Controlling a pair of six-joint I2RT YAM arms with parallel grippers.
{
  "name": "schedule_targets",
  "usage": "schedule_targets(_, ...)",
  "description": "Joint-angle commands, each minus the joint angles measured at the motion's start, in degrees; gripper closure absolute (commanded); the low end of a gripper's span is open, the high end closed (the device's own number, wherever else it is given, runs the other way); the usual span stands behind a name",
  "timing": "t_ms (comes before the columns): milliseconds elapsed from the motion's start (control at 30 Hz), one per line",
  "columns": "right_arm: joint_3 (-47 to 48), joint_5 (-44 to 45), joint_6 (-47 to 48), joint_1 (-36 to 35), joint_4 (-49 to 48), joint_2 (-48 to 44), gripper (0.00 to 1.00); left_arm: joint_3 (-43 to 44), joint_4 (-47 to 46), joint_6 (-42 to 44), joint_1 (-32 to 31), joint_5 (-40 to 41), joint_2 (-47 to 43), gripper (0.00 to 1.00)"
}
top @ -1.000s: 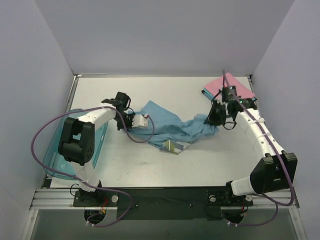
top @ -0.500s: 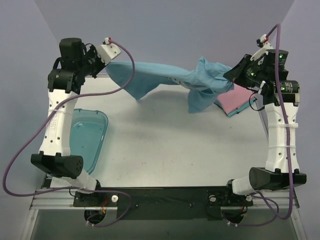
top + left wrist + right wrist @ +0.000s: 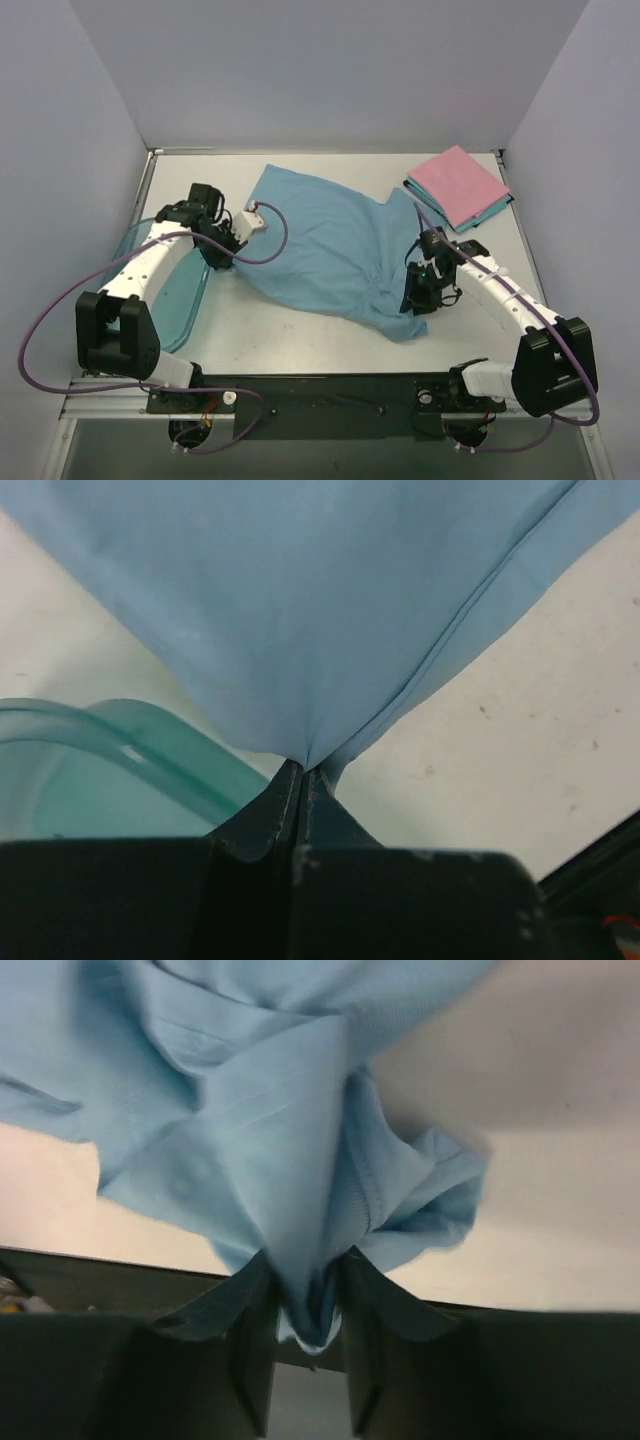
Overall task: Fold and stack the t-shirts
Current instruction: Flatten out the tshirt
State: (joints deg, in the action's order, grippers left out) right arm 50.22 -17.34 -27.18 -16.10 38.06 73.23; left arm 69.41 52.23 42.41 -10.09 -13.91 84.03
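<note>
The light blue t-shirt (image 3: 320,245) lies spread across the middle of the table, plain side up, with its near right end bunched. My left gripper (image 3: 226,260) is low at the shirt's left corner and shut on that corner (image 3: 303,770); the cloth (image 3: 300,600) fans out from its tips. My right gripper (image 3: 415,300) is at the bunched near right end. Its fingers (image 3: 310,1260) stand slightly apart, with a wad of the blue cloth (image 3: 270,1110) still between them. A folded pink t-shirt (image 3: 458,182) lies on a folded teal one (image 3: 492,211) at the back right.
A translucent teal plastic bin (image 3: 190,290) sits at the table's left edge, under the left arm and just beside the left gripper; its rim (image 3: 150,750) shows in the left wrist view. The table's near edge is close behind the right gripper.
Half a second ago both arms held the blue t-shirt stretched high in the air. Now they have come down and the shirt lies on the table. The right jaws have parted a little.
</note>
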Motion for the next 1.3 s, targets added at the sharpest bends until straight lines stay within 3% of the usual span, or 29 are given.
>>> schedule_targets(0,-9.15,6.71,-12.43,-2.18,2.1,-5.81,0.65,-4.09,2.07,0.73,-2.56,-2.34,-1.5,0.99)
schedule_targets(33,-10.56,6.88,-13.68,-2.27,2.28,-8.86,0.54,-4.36,3.66,2.57,-3.27,-2.96,-1.06,0.94)
schedule_targets(167,-14.53,8.9,-19.31,-2.27,5.95,-15.56,0.47,-4.63,11.83,6.88,-4.33,-5.42,-0.62,0.54)
schedule_targets(333,-11.38,10.48,-21.42,-2.27,10.88,-19.53,0.48,-3.66,22.72,13.21,-4.5,-3.67,-1.41,0.39)
schedule_targets(433,-8.83,9.7,-21.34,-2.45,12.03,-19.71,0.49,-5.24,24.24,15.76,-5.2,-0.42,-3.16,0.31)
schedule_targets(633,-9.6,5.83,-21.07,-3.67,10.81,-17.07,0.52,-13.76,11.44,17.87,-6.17,2.65,-8.09,0.29)
schedule_targets(733,-12.24,5.12,-23.44,-3.77,10.1,-18.38,0.43,-17.63,2.99,20.41,-6.26,7.83,-9.84,0.27)
schedule_targets(767,-13.38,5.47,-25.19,-3.42,10.19,-18.91,0.43,-19.21,0.18,20.95,-6.26,8.2,-9.94,0.17)
schedule_targets(800,-14.0,5.57,-26.07,-3.15,10.1,-19.61,0.42,-19.83,-1.58,21.13,-6.61,8.9,-9.94,0.15)
schedule_targets(1033,-16.9,4.43,-40.47,2.02,7.91,-24.88,0.39,-24.57,-13.97,20.16,-7.84,9.52,-8.71,0.14)
schedule_targets(1167,-20.06,0.74,-46.2,3.97,2.46,-27.7,0.43,-27.13,-17.68,21.57,-7.67,10.13,-7.13,0.18)
schedule_targets(1233,-18.41,1.34,-43.42,2.13,0.53,-27.35,0.51,-27.39,-17.77,21.66,-7.67,10.05,-5.82,0.27)
schedule_targets(1267,-15.01,2.39,-37.57,-0.14,0.61,-25.87,0.53,-27.39,-17.6,21.57,-7.49,9.87,-5.37,0.37)
